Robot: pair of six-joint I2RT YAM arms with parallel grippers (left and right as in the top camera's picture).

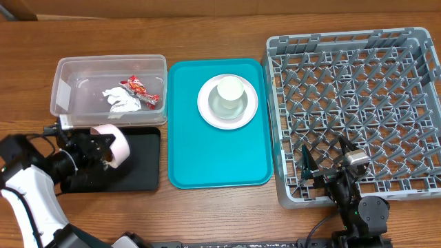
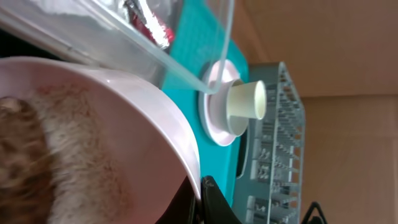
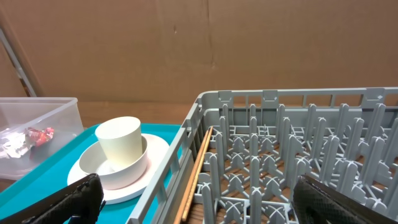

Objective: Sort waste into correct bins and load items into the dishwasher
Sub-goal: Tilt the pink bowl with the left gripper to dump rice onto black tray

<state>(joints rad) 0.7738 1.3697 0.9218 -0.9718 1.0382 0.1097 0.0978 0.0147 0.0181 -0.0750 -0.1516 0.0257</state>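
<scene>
Wrapper (image 1: pixel 140 89) and napkin (image 1: pixel 122 102) sit in the tub (image 1: pixel 83 72) at 10 o'clock, so that sorting's done. My left gripper (image 1: pixel 105 147) pinches the bowl (image 1: pixel 119 142) by its rim, tipped over the black tray (image 1: pixel 141 169) at 8 o'clock. Rice (image 2: pixel 71 124) and brown scraps (image 2: pixel 18 158) sit inside (not dumped yet, I'd judge). Right gripper (image 1: pixel 325 160) hangs spread at the rack's (image 1: pixel 358 89) 6 o'clock edge. Rack holds 0 dishes; plate (image 1: pixel 207 110) and cup (image 1: pixel 229 91) wait on the teal tray (image 1: pixel 207 162), centre.
</scene>
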